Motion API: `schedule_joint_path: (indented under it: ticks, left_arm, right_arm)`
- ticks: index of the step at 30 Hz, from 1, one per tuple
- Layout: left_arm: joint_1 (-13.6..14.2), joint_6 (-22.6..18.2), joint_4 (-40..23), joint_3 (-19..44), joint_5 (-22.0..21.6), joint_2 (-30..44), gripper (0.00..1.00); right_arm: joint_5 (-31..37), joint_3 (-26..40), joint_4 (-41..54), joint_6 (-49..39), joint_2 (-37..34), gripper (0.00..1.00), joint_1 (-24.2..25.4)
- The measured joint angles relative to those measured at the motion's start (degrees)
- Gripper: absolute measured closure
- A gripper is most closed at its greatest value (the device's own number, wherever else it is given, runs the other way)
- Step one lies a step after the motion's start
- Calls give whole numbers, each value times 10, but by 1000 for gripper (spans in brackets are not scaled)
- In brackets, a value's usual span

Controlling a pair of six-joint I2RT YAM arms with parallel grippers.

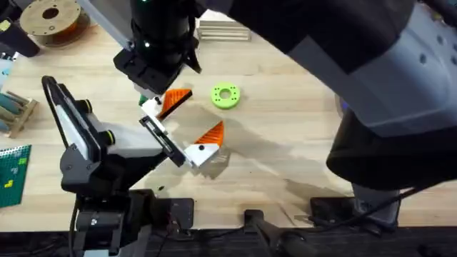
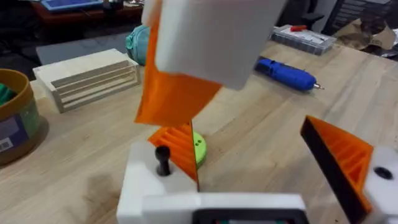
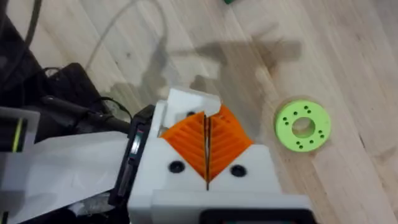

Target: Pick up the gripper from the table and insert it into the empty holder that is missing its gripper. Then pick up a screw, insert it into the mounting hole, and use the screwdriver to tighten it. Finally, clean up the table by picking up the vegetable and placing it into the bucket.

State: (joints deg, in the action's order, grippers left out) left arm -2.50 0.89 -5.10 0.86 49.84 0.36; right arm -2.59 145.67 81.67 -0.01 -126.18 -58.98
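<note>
My left hand [image 1: 203,143] sits nearest me, on the near side of the lime-green ring [image 1: 226,96]. Its 2 orange wedge fingers [image 2: 342,162] are spread wide apart over the table [image 1: 285,143] with nothing between them. My right arm reaches across from the other side, and my right hand [image 1: 168,103] hangs just beside the ring, to its left, a little farther out than my left hand. In its own wrist view, the right hand's 2 orange wedges [image 3: 207,146] are pressed together tip to tip, and I see nothing pinched in them. Past the ring, well apart from it, the screwdriver [image 2: 286,71] lies flat on the table. A slatted wooden rack [image 2: 87,78] lies about as far out, and the bucket [image 2: 12,118] stands upright off to the ring's side, beside the rack.
</note>
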Motion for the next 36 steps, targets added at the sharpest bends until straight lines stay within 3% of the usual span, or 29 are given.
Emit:
schedule_joint_path:
  ticks: [36]
  left_arm:
    - [0,0,0,0,0,0,15]
  right_arm:
    - [-14,20,1,0,0,997,-13]
